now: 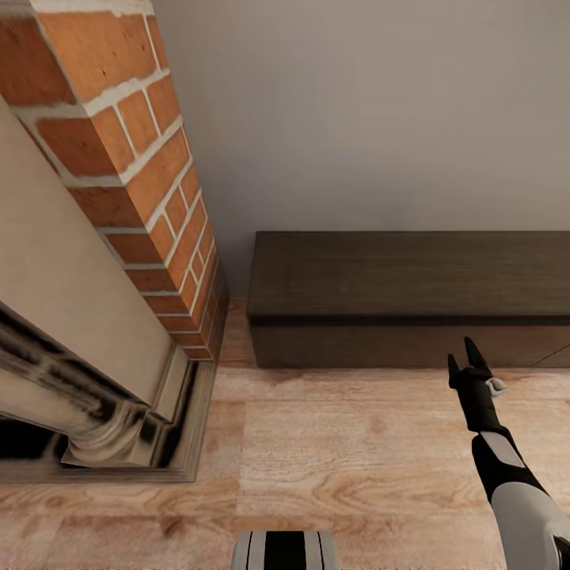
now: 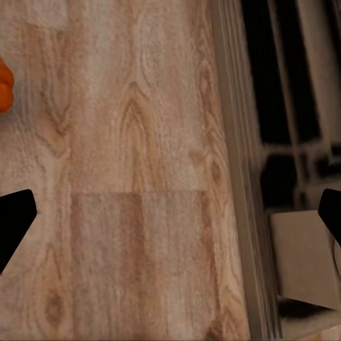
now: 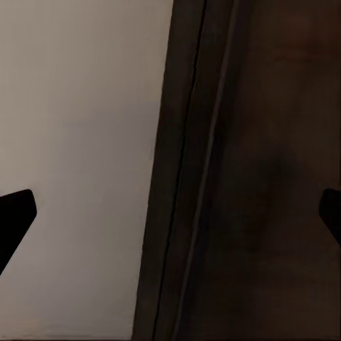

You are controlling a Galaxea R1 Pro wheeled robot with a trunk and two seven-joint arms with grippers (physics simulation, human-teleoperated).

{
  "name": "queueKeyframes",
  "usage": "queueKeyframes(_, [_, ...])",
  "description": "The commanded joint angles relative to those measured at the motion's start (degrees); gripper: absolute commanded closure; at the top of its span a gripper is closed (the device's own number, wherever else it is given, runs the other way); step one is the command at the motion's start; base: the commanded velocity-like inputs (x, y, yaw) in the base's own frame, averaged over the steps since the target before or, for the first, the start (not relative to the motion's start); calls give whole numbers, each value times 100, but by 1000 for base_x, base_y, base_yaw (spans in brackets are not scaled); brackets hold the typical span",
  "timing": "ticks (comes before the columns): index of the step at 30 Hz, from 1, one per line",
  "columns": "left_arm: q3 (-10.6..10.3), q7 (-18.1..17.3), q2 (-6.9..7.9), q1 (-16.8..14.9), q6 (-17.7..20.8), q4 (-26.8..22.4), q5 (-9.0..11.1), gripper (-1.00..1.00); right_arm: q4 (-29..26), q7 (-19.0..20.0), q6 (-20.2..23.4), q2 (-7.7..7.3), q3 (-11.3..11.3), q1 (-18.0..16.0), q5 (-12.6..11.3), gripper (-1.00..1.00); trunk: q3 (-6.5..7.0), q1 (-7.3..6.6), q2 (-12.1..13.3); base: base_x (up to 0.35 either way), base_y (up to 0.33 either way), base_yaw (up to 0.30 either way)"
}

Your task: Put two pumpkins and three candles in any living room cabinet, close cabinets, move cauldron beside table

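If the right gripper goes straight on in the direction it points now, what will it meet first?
Probably the cabinet: the right gripper, open and empty, points at its dark front. Depth is unclear, so it might pass over the top toward the wall.

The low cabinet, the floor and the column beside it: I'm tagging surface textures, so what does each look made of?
The cabinet looks like dark-brown wood, matt, with faint straight grain. The floor looks like pale wooden planks with knots and swirling grain. The column looks like red-orange brick with pale mortar joints. All are simulator renders, so only apparent.

White-and-black right arm, pointed black fingers
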Motion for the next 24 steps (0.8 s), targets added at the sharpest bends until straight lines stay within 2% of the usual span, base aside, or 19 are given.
queueKeyframes(1, [7,-2,-2,0,35,-3,24,-100,-81,23,72,1,46,1,-40,-100,-26,2,-3,0,0,0])
queueKeyframes(6, [27,-8,-8,0,36,-2,29,-100,-418,-108,123,20,223,12,-52,-100,-137,15,-10,0,0,0])
queueKeyframes(9, [43,-10,-10,0,36,-2,27,-100,-595,-867,141,44,282,10,-78,-100,-181,20,-12,0,0,0])
queueKeyframes(12, [47,-10,-11,0,36,-2,29,-100,-722,-1040,142,57,307,16,-86,-100,-181,20,-12,0,0,0])
queueKeyframes(18, [50,-11,-7,0,36,5,28,-100,-1054,-431,119,69,315,56,-103,-100,-181,20,-12,0,0,0])
queueKeyframes(24, [51,-11,-7,0,36,7,36,-100,-1109,-261,78,85,302,72,-113,-100,-181,20,-12,0,0,0])
